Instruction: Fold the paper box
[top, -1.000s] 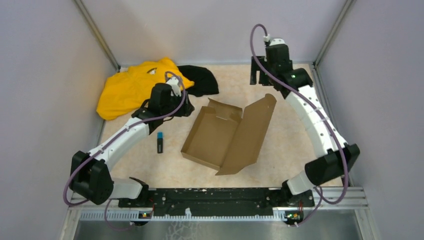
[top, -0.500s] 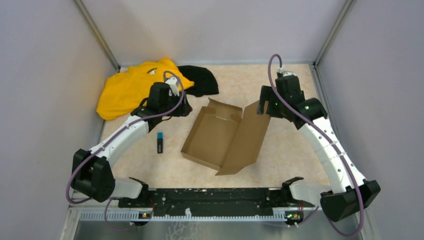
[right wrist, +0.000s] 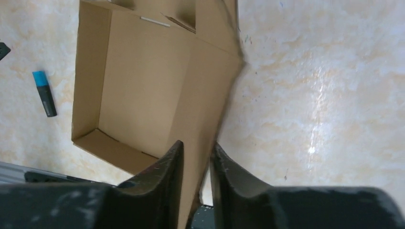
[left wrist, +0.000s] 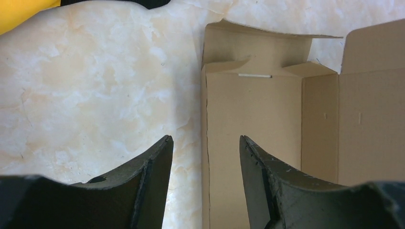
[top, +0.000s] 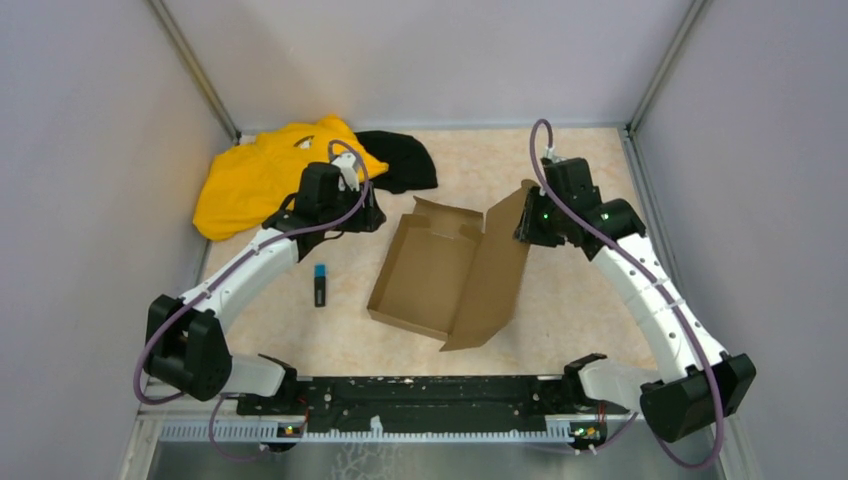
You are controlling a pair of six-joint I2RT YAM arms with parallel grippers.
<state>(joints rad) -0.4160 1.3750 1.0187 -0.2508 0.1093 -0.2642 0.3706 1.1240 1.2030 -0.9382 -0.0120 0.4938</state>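
The paper box sits mid-table, its tray flat and open side up, and here's the change: its lid now stands steeper than a second ago, tipped up along the tray's right side. The whole box has nudged a little to the right with it.

That's the right gripper at work. It has swung in from far behind the box and its fingers have just pinched together on the lid's outer edge, near the far corner. The wrist view shows cardboard running straight between the two pads. So the lid is in hand, and the close-over looks to be starting. The flaps at the tray's far end aren't tucked in yet, which may matter before the lid comes down.

The left gripper has barely stirred. It hovers at the box's far left corner with its jaws apart and nothing between them, well placed to steady that wall if the tray slides again.

Further out, a blue-capped marker lies left of the box. A yellow cloth and a black cloth are bunched beyond the box's far left.
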